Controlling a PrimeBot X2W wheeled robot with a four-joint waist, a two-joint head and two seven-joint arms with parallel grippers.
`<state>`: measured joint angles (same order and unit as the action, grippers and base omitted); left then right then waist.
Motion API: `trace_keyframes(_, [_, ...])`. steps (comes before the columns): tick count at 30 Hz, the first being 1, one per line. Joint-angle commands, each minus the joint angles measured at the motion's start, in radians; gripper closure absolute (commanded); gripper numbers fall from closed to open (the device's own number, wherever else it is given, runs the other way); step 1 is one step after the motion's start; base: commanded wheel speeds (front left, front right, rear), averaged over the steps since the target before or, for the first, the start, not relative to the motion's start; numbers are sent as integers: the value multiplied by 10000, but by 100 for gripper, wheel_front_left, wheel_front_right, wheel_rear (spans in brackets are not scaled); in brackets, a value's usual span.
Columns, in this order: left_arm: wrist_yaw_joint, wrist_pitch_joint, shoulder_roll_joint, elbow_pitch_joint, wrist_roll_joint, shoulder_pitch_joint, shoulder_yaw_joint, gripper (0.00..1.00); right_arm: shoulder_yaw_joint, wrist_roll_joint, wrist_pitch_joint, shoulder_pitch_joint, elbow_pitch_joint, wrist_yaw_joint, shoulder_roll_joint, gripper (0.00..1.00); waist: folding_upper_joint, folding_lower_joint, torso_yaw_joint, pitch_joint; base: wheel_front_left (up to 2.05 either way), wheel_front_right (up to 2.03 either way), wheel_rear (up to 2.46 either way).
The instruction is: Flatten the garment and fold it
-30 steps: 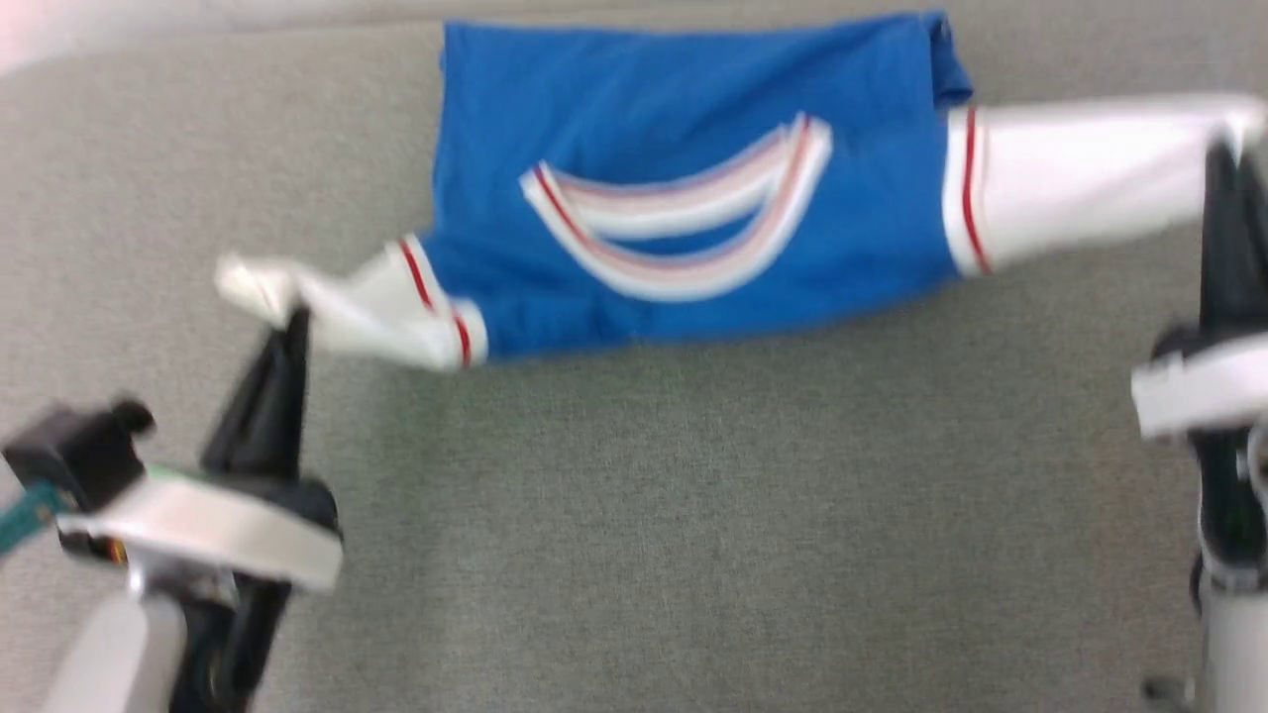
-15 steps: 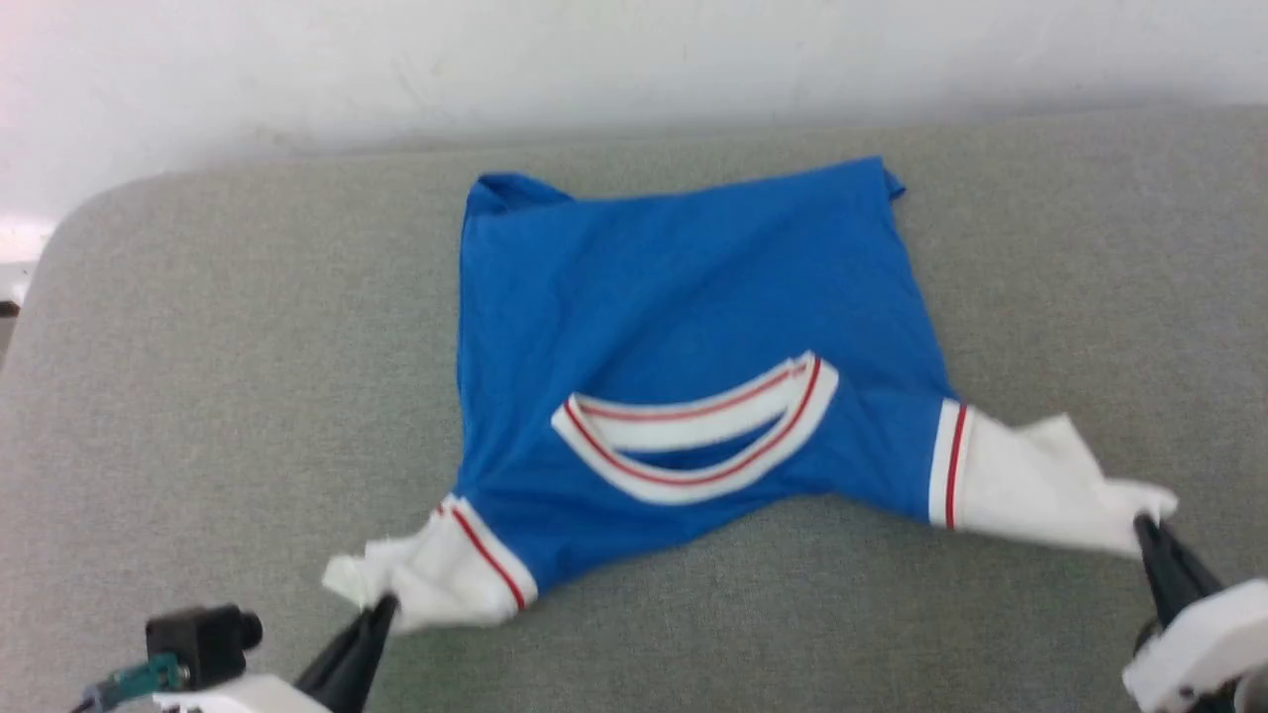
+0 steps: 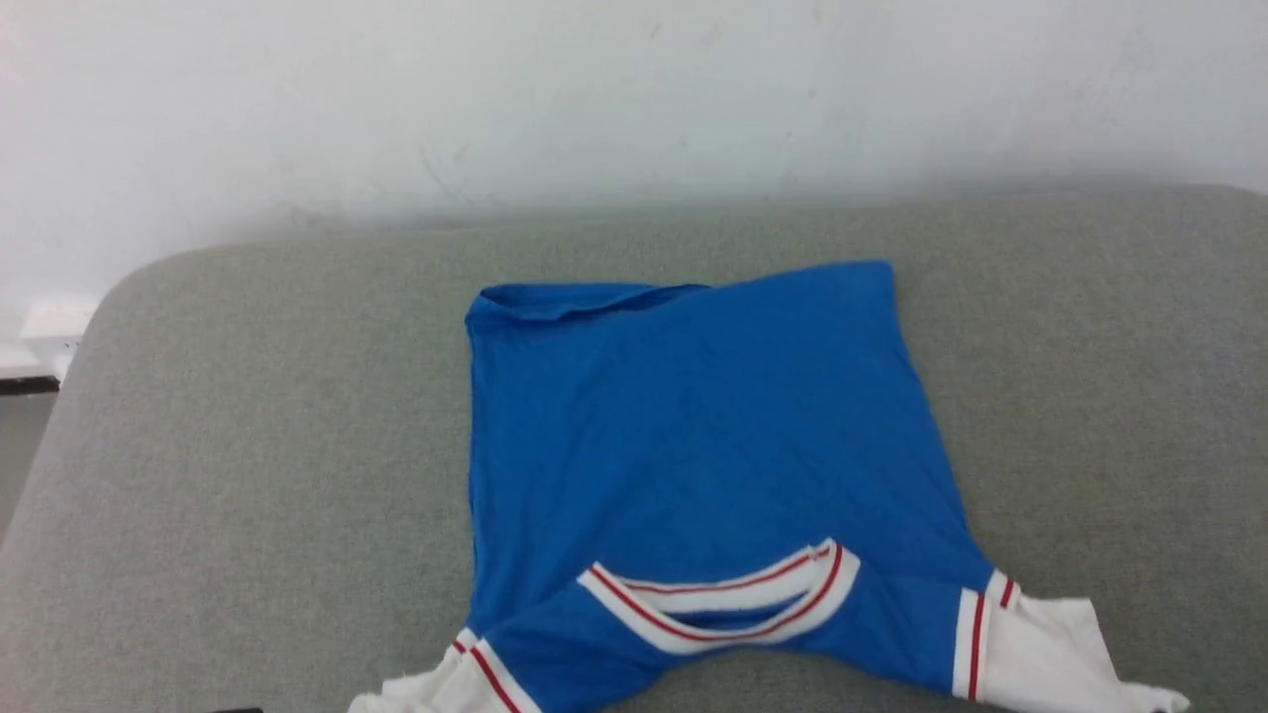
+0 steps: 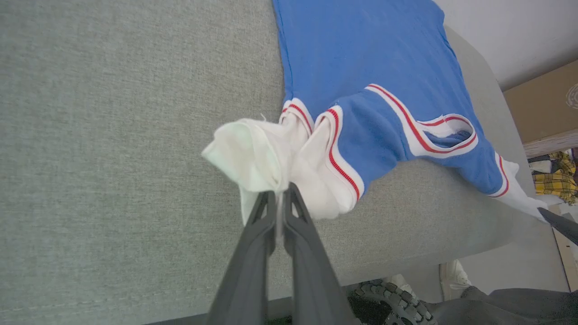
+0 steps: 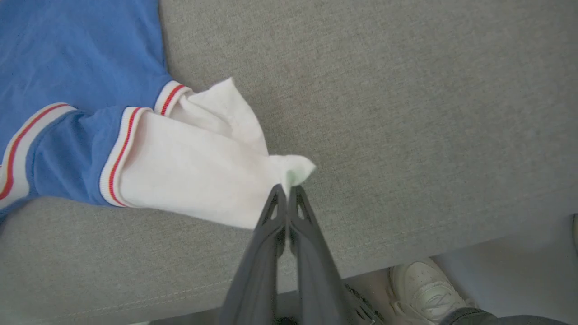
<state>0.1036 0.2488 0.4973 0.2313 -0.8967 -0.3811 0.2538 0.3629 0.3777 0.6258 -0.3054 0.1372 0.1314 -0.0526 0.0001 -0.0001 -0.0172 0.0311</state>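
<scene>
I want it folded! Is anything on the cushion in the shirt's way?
Nothing visible is. The garment lies alone on the grey cushion, pinched by the left tool and the right tool.

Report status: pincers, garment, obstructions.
Left pincer shut on garment sleeve; right pincer shut on other sleeve. Body spread on grey cushion, far hem corner curled. Person's shoe below near edge.

1. My left jaws are two long, matte dark-grey fingers (image 4: 246,271), broad at the base and tapering to thin tips.
2. Each has a narrow triangular cut-out just behind its tip, framed by slim ribs.
3. My right jaws match: two dark-grey tapered fingers (image 5: 258,266) with small triangular openings near the tips.
4. From the left wrist, a right fingertip (image 4: 560,224) looks like a dark pointed sliver.
</scene>
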Motion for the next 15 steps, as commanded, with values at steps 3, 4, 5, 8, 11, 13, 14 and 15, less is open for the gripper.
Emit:
trace_keyframes(3, [135,190,85,151,-199,-413,40,100,135,52,366,-439,194,-7,22,100,-1,1,13,-275,0,0,0])
trace_keyframes(4, [157,220,98,207,-231,-509,44,100,139,131,486,-563,252,-7,22,100,-1,1,14,-304,0,0,0])
trace_keyframes(5, [183,236,101,261,-266,-597,37,100,151,196,584,-677,314,-7,23,100,-1,1,15,-327,0,0,0])
trace_keyframes(8, [292,201,125,404,-260,-799,-12,100,184,297,737,-928,486,-7,23,100,-1,1,7,-379,0,0,0])
trace_keyframes(11, [347,162,115,544,-289,-904,-54,100,153,369,725,-1007,529,-7,23,100,-1,1,-4,-358,0,0,0])
trace_keyframes(13, [385,72,131,659,-239,-889,-128,100,64,379,621,-985,558,-7,23,100,-1,1,2,-318,0,0,0])
trace_keyframes(14, [405,-18,134,715,-183,-851,-184,100,60,363,475,-932,574,-7,23,100,-1,1,3,-288,0,0,0])
trace_keyframes(15, [403,-81,139,766,-140,-810,-212,100,24,289,342,-874,571,-7,23,100,-1,1,4,-257,0,0,0])
